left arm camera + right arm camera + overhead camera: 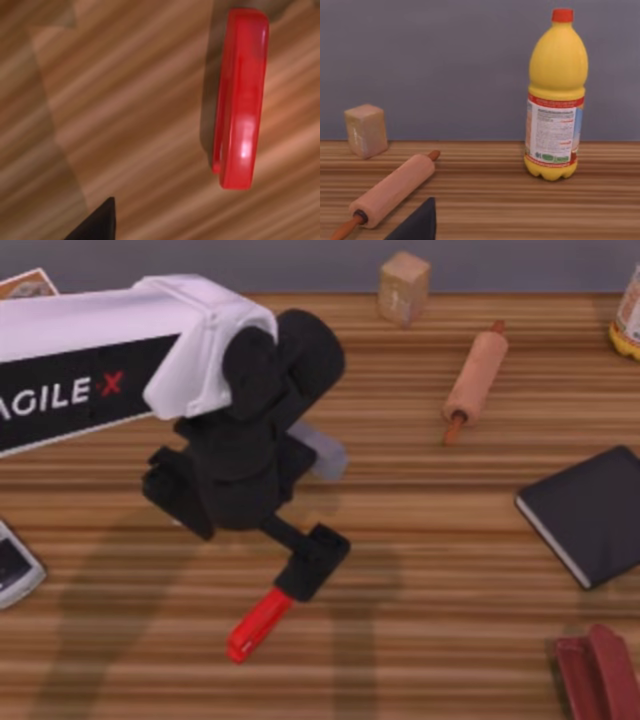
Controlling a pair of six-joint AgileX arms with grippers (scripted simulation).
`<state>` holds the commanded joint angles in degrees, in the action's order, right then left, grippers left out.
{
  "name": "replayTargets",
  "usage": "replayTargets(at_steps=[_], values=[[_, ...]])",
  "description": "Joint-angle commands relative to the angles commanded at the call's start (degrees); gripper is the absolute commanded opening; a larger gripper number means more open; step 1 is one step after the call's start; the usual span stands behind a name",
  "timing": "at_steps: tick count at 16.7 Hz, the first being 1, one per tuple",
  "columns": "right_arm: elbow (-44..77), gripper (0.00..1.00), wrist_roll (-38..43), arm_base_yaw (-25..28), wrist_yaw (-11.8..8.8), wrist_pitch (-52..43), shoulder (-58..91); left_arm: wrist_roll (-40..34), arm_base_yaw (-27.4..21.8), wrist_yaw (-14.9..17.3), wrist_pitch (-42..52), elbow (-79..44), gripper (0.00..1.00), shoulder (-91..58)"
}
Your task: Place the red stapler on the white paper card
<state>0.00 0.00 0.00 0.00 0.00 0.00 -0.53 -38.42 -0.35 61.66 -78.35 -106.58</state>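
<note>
The red stapler (259,626) is under the left gripper (308,575), on the wooden counter (430,570). The white paper card (322,452) is seen partly hidden beneath the left arm.

Top view: angled down over the wooden table (440,570). Left wrist view: close above red stapler (241,100), also in top view (258,625). Right wrist view: low, facing back wall, sharing rolling pin (392,190) with top view (476,380)
</note>
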Motion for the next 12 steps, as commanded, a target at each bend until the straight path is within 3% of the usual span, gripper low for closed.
replayTargets(at_steps=[9,12], values=[[0.0,1.0,0.0,0.0,0.0,0.0,0.0,0.4,0.0,0.0,-19.1,10.6,1.0,-8.3],[0.0,1.0,0.0,0.0,0.0,0.0,0.0,0.4,0.0,0.0,-21.0,11.8,1.0,-9.3]])
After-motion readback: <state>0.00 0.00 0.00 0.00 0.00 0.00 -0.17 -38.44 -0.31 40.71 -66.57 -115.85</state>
